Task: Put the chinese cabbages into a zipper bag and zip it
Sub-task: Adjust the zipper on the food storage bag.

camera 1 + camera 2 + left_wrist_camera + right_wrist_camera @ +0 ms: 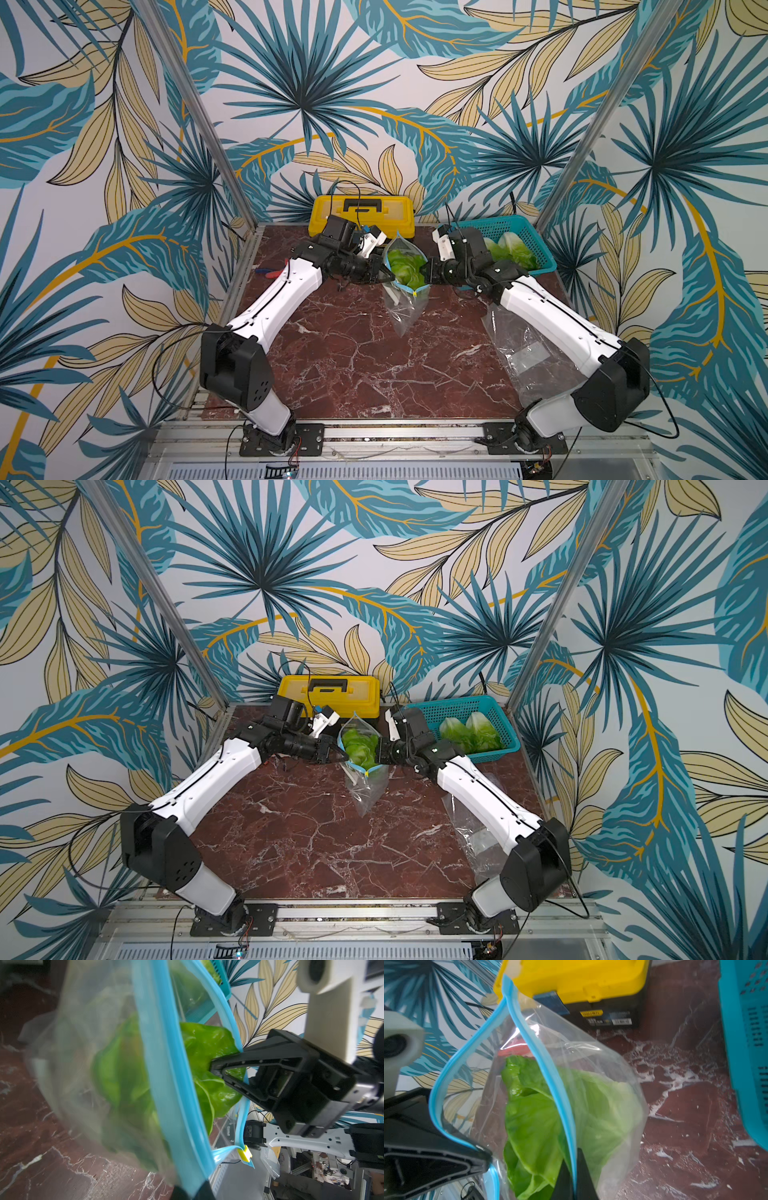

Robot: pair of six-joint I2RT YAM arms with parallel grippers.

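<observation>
zipper bag [405,309], one chinese cabbage [405,266] inside, rim pinched between clamped left end effector [388,276] and right end effector [424,272]; two cabbages [511,249] in basket [490,226], nearer the right.

3 chinese cabbages [405,266] (1 bagged), 2 zipper bags [405,316], 1 basket [498,226], 1 toolbox [382,208]

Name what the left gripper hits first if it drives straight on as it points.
Likely the cabbage in the zipper bag whose rim the left gripper pinches; the right gripper lies beyond, depth unclear.
</observation>
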